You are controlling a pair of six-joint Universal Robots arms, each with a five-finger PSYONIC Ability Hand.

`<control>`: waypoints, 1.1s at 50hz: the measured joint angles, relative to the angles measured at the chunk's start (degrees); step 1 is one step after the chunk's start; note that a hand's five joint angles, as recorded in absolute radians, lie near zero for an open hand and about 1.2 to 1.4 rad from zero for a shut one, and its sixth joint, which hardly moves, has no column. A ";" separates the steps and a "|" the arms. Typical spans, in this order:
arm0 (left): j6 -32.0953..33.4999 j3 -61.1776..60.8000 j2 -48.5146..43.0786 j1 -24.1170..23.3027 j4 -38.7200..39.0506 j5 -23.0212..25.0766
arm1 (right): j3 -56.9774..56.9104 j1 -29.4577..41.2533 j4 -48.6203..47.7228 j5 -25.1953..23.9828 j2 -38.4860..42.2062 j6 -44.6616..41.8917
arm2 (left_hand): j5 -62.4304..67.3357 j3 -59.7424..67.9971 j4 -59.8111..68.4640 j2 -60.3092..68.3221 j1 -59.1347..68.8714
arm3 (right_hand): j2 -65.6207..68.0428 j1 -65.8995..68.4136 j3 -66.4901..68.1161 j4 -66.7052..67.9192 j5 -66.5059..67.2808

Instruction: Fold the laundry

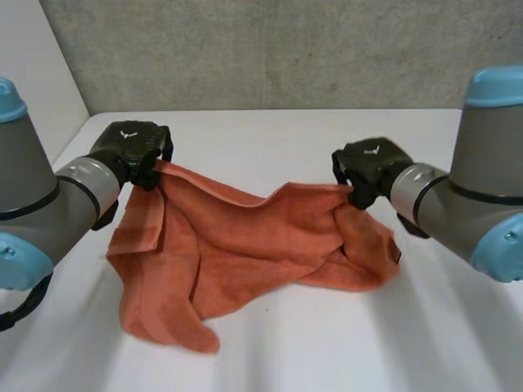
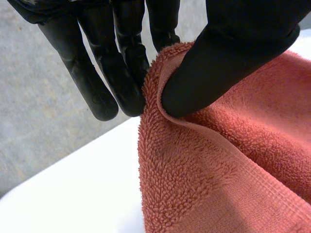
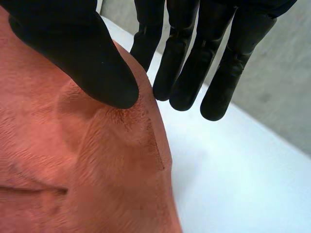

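Orange towel [image 1: 261,245] lay rumpled at centre of white bench [image 1: 343,351], both upper ends raised; left robot hand [image 1: 131,147], upper left of frame, pinched one end between thumb and fingers; right robot hand [image 1: 369,166], right of centre, clamped other end likewise.

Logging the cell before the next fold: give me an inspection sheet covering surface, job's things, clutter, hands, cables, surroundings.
Surface: white table, towel on it.
Job's things: orange towel, crumpled, far edge held up at two places, rest lying on the table.
Clutter: nothing seen.
Hands: left hand pinches the towel's edge; right hand pinches it at the other side.
Cables: a black one hangs by the left arm.
Surroundings: grey wall behind the table.
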 measured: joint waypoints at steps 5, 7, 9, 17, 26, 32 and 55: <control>0.08 0.42 -1.17 0.06 -0.01 -0.03 | 0.41 -0.50 -0.12 -1.75 1.89 4.61 | 0.00 0.00 0.00 0.00 0.00 | -6.43 -4.35 -6.37 -5.64 -4.85; 0.11 -0.20 -0.80 0.00 -0.04 -0.03 | 0.61 -1.17 -0.07 -2.98 1.98 6.15 | 0.00 0.00 0.00 0.00 0.00 | -20.94 -15.96 -20.65 -20.87 -19.06; 0.14 -0.90 -0.23 -0.09 -0.06 -0.02 | 0.63 -1.92 -0.01 -3.75 1.88 6.83 | 0.00 0.00 0.00 0.00 0.00 | -27.69 -21.43 -27.51 -27.82 -26.13; 0.19 -5.87 5.75 -0.45 -0.12 0.17 | -1.23 -7.43 0.31 -7.47 1.94 7.96 | 0.00 0.00 0.00 0.00 0.00 | -44.98 -35.60 -45.19 -45.71 -44.14; 0.19 -13.43 17.85 -0.76 -0.10 0.59 | -9.81 -12.03 3.19 -14.55 10.20 6.31 | 0.00 0.00 0.00 0.00 0.00 | -45.97 -37.56 -47.09 -47.88 -46.45; 0.16 -16.50 25.61 -0.96 -0.09 0.69 | -16.29 -12.68 7.84 -20.35 17.37 5.38 | 0.00 0.00 0.01 0.00 0.00 | -45.97 -37.56 -47.09 -47.88 -46.45; 0.25 -17.53 39.73 -6.88 -0.04 0.77 | -24.06 -9.46 9.07 -27.67 27.68 15.27 | 0.00 0.00 0.01 0.03 0.00 | -53.60 -43.06 -54.36 -53.66 -52.22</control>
